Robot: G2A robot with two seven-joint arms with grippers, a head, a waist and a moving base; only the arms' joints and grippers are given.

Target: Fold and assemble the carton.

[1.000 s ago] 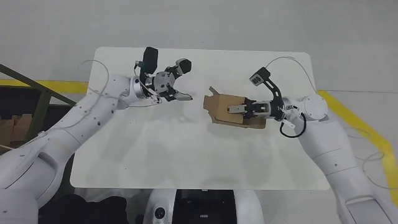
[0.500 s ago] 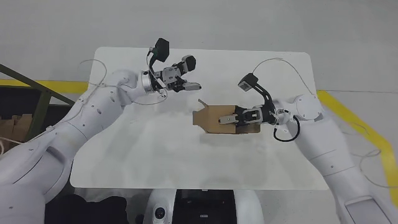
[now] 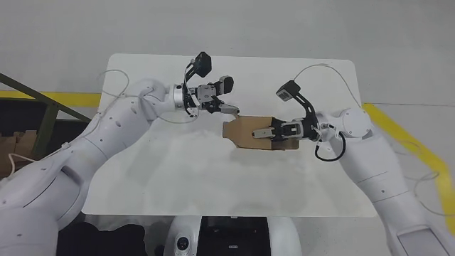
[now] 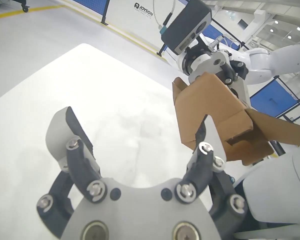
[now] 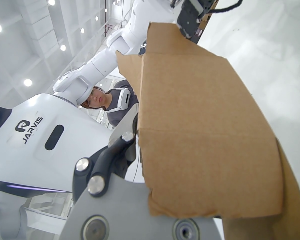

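Here, the brown cardboard carton (image 3: 249,132) sits about the middle of the white rectangular table (image 3: 178,178), slightly nearer its right edge than its left. It is partly folded into an open sleeve, with loose flaps standing out at both ends; in the left wrist view (image 4: 212,111) it sits tilted, and I cannot tell whether its lower edge touches the table top. The right gripper (image 3: 266,132) has hold of it from the right-edge side, clamped on one panel: one finger lies along the carton's upper face, and in the right wrist view the cardboard (image 5: 202,126) hides the rest of the grip. The left gripper (image 3: 226,107) is just beside the carton's end that faces the left edge, on the side toward the table's far edge. Its two fingers are spread wide and carry nothing; in its own wrist view (image 4: 140,128) one fingertip (image 4: 208,128) overlaps the carton's near corner, though contact cannot be made out
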